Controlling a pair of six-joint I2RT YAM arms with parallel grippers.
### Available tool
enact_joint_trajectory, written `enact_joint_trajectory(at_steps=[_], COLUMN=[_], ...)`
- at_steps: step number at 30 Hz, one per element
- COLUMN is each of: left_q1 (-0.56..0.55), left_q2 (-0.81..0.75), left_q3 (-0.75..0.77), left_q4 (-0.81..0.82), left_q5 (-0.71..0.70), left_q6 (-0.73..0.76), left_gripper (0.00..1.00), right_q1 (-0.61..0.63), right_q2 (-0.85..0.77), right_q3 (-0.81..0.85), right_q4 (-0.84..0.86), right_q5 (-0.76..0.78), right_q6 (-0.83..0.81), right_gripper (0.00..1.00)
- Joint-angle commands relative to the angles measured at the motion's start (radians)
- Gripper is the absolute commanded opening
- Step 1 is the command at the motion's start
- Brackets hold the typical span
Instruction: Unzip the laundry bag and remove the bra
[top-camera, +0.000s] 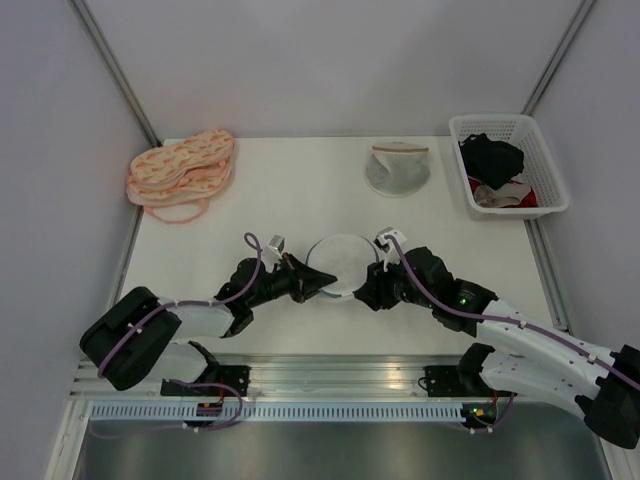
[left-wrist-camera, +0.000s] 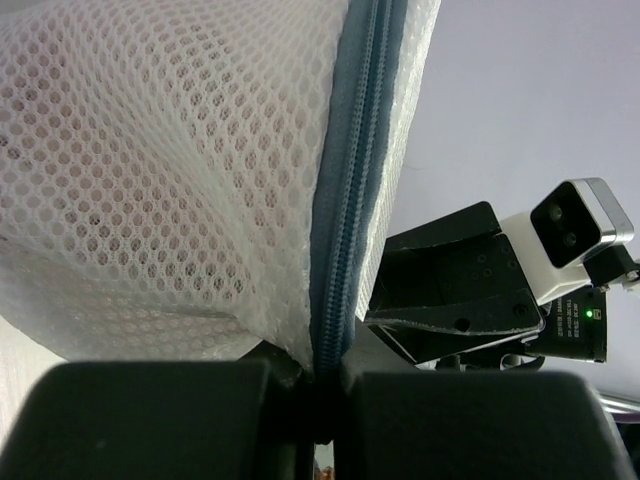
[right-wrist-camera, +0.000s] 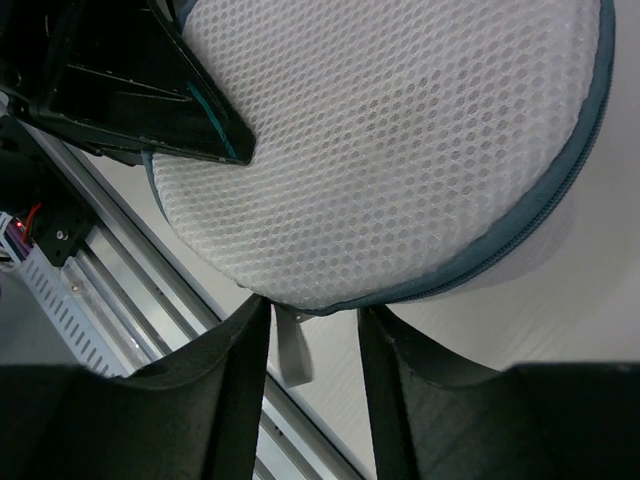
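Note:
The laundry bag (top-camera: 342, 260), a round white mesh dome with a blue-grey zipper rim, lies at the table's near middle between both grippers. My left gripper (top-camera: 322, 278) is shut on the bag's zipper rim (left-wrist-camera: 345, 250), pinching it between the pads (left-wrist-camera: 320, 385). My right gripper (top-camera: 368, 288) is open at the bag's near right edge (right-wrist-camera: 400, 150). The white zipper pull tab (right-wrist-camera: 293, 348) hangs between its fingertips (right-wrist-camera: 312, 318), close to the left finger. The zipper looks closed. The bra is hidden inside; only a faint pinkish tint (left-wrist-camera: 120, 130) shows through the mesh.
A stack of peach-orange patterned bras (top-camera: 182, 168) lies at the back left. A greyer round mesh bag with a beige band (top-camera: 397, 167) sits at the back middle. A white basket (top-camera: 543, 160) with dark and red clothes stands back right. The metal rail (right-wrist-camera: 130, 300) runs along the near edge.

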Motion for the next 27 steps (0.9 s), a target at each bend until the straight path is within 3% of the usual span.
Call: enact_joint_trajectory(at_steps=[1, 9, 14, 19, 23, 27], left_q1=[0.001, 0.009, 0.06, 0.124, 0.161, 0.192], left_q2=[0.032, 0.029, -0.024, -0.106, -0.185, -0.215], left_q3=[0.008, 0.013, 0.059, 0.068, 0.137, 0.2], left_q4=[0.185, 0.162, -0.099, -0.373, -0.725, -0.881], left_q5=[0.071, 0.098, 0.204, 0.263, 0.256, 0.259], left_q6=[-0.083, -0.06, 0.11, 0.344, 0.584, 0.756], left_gripper=[0.02, 0.02, 0.02, 0.02, 0.02, 0.02], right_q1=[0.005, 0.005, 0.007, 0.007, 0.005, 0.005], right_q2=[-0.011, -0.002, 0.002, 0.013, 0.031, 0.077], right_q3=[-0.001, 0.024, 0.079, 0.123, 0.145, 0.163], right_q4=[0.054, 0.005, -0.136, -0.26, -0.299, -0.328], right_q5=[0.001, 0.073, 0.238, 0.357, 0.397, 0.403], right_q6=[-0.015, -0.027, -0.012, 0.03, 0.033, 0.039], right_gripper=[0.44, 0.15, 0.0, 0.0, 0.0, 0.0])
